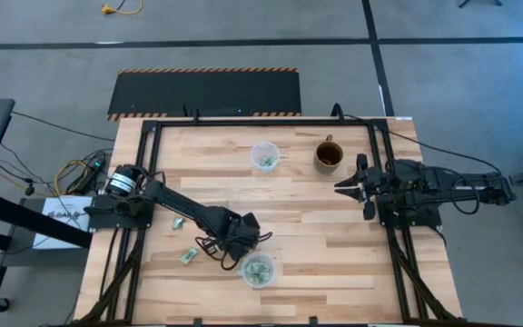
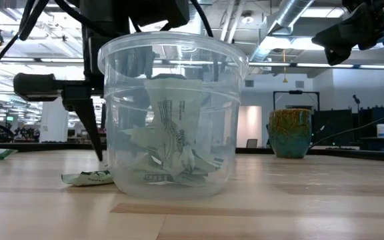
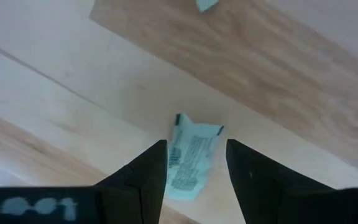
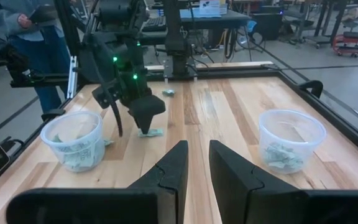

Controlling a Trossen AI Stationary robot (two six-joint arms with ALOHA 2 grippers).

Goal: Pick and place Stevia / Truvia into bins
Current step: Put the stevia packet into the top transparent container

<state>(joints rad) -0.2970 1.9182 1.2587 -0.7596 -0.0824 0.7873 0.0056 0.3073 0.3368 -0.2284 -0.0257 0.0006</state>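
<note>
packet (image 3: 190, 158) lay flat between the left end effector's (image 3: 196, 163) open fingers, nothing gripped; descending squarely before closing would suit.

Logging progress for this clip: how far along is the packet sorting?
Done: both cups already hold packets. In hand: the left gripper, open, straddles a packet lying on the table. Left: that one plus three more. The right gripper waits near the mug.

Bare table (image 1: 334, 236) between cups; near cup (image 1: 259, 270) beside left gripper (image 1: 228, 247).
</note>
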